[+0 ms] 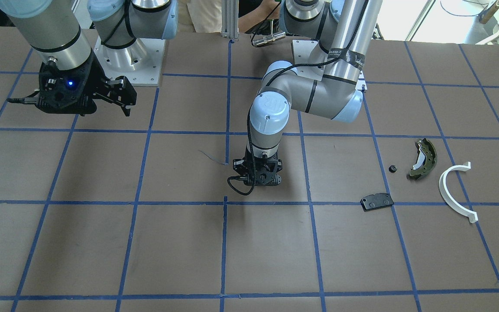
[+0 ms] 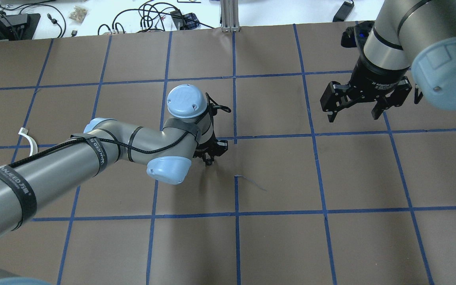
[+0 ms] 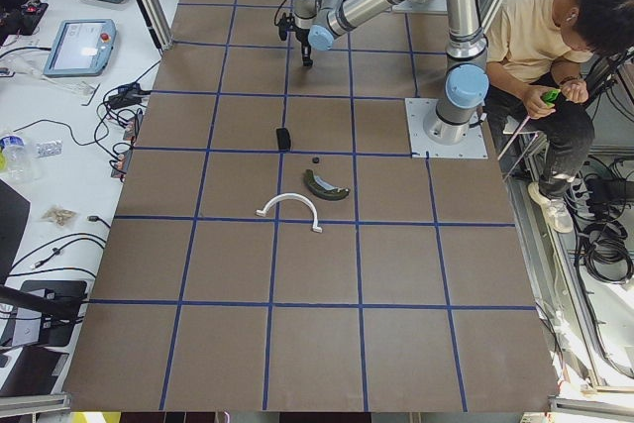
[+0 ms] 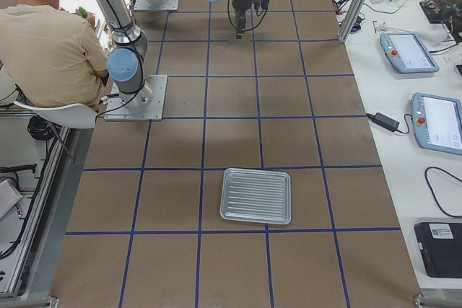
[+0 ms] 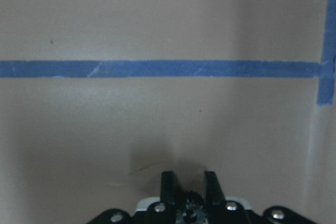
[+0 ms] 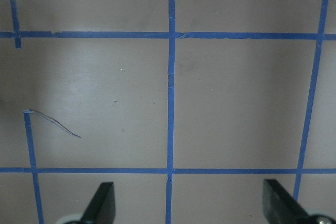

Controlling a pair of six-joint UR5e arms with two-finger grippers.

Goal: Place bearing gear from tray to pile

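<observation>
My left gripper (image 1: 258, 175) points down over the table's middle, low over the paper. In the left wrist view its fingers (image 5: 168, 182) are shut on a small dark bearing gear (image 5: 190, 202). The pile lies apart from it, toward the robot's left: an olive-green brake shoe (image 1: 423, 158), a white arc piece (image 1: 455, 190), a flat black pad (image 1: 377, 201) and a small black part (image 1: 392, 168). The ribbed metal tray (image 4: 256, 195) lies on the robot's right side and looks empty. My right gripper (image 1: 117, 97) hangs open and empty above the table.
The table is brown paper with a grid of blue tape (image 1: 225, 203). A loose strip of tape curls up near the left gripper (image 2: 251, 182). A seated person (image 3: 555, 56) is behind the robot's base. Tablets and cables lie on the side benches.
</observation>
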